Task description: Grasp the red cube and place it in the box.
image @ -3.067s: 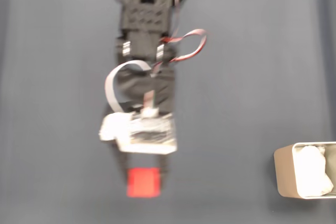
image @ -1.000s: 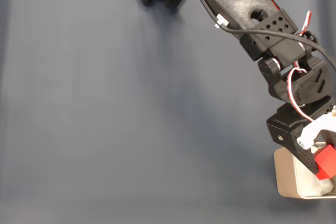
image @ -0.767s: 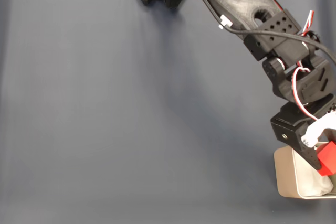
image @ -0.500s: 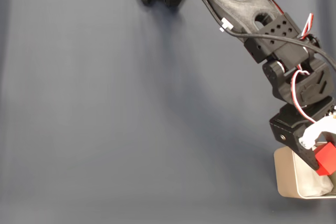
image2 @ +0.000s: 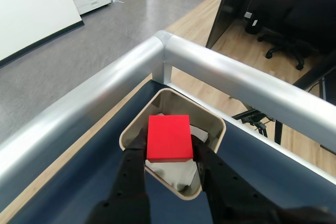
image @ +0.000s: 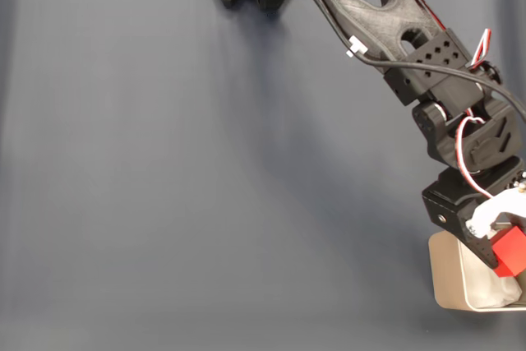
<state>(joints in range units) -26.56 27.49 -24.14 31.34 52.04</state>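
So the black two-finger gripper [image2: 169, 148] is clamping its jaws on opposite flat sides of the small bright red plain-faced cube [image2: 168, 137], hanging it over the beige rounded-corner box [image2: 215, 129] with white crinkly lining. It's looking light and rigid to me, maybe a bit slick, so squeezing those flat faces is probably working best.

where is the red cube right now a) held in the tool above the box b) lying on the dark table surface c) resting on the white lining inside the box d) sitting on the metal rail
a, the wrist view shows the red cube clamped between the fingers of the tool, over the open box.
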